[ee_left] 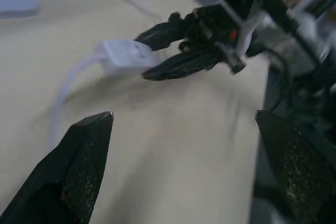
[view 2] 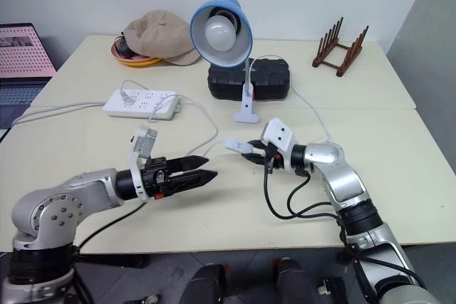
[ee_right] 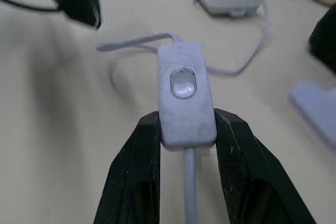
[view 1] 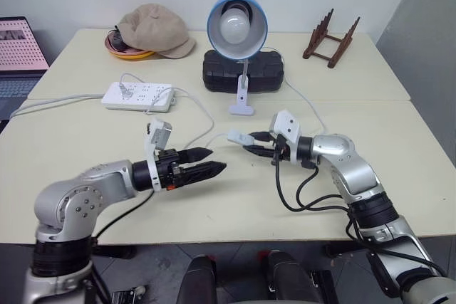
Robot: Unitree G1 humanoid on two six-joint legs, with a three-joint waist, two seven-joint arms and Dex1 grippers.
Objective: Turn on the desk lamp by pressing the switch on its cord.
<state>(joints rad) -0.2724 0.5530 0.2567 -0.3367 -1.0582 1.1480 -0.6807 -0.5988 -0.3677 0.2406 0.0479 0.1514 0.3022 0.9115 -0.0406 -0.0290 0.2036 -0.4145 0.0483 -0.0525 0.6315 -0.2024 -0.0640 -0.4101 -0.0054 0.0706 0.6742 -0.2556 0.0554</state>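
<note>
The desk lamp (view 1: 236, 23) stands mid-table on a small white base, its light-blue shade facing me, and the bulb shows no glow. My right gripper (ee_right: 186, 127) is shut on the near end of the white switch (ee_right: 184, 95), holding it just above the tabletop with its clear button facing up. The thin cord (view 1: 204, 120) runs left from the switch (view 1: 239, 135) in a loop. My left gripper (view 1: 216, 160) is open and level, pointing at the switch from the left, a short gap away.
A white power strip (view 1: 139, 95) lies at the left behind my left arm. A black case (view 1: 244, 71) sits behind the lamp. A tan cap (view 1: 155, 30) on an orange dish, a wooden rack (view 1: 331, 39) and a laptop (view 1: 18, 51) line the far edge and left side.
</note>
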